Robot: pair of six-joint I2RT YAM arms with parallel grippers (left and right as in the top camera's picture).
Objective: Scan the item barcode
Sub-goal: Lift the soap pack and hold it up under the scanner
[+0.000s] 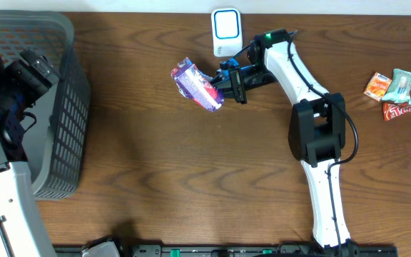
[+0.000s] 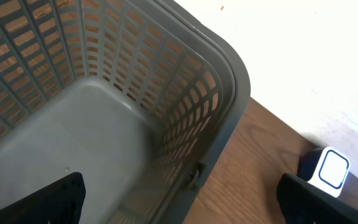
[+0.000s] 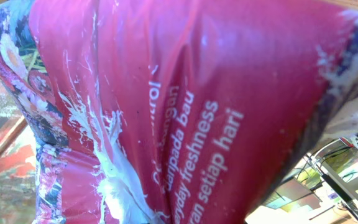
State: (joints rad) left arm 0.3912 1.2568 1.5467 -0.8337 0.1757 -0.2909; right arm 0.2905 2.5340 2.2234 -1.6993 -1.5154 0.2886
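Overhead, the right gripper [image 1: 228,83] is clamped tight on one end of the purple pouch [image 1: 195,84]. It holds the pouch just in front of the white scanner [image 1: 225,32] and a touch to its left, while the scanner sits at the far edge of the table [image 1: 191,178]. The pouch is tilted, its free end pointing away from the arm. The right wrist view is mostly pouch [image 3: 185,112], a crinkled magenta face with white lettering filling most of the frame, so the fingers are hidden there. Over on the left, the left gripper [image 1: 27,71] hangs above the grey basket [image 1: 66,107]. The left wrist view shows the left gripper [image 2: 179,202] spread wide, a dark fingertip [image 2: 55,199] at each bottom corner, gripping nothing, with the basket [image 2: 229,87] beneath. The scanner [image 2: 331,169] peeks in at the lower right. Three snacks [image 1: 405,87] lie by the table's right edge, well apart from the pouch.
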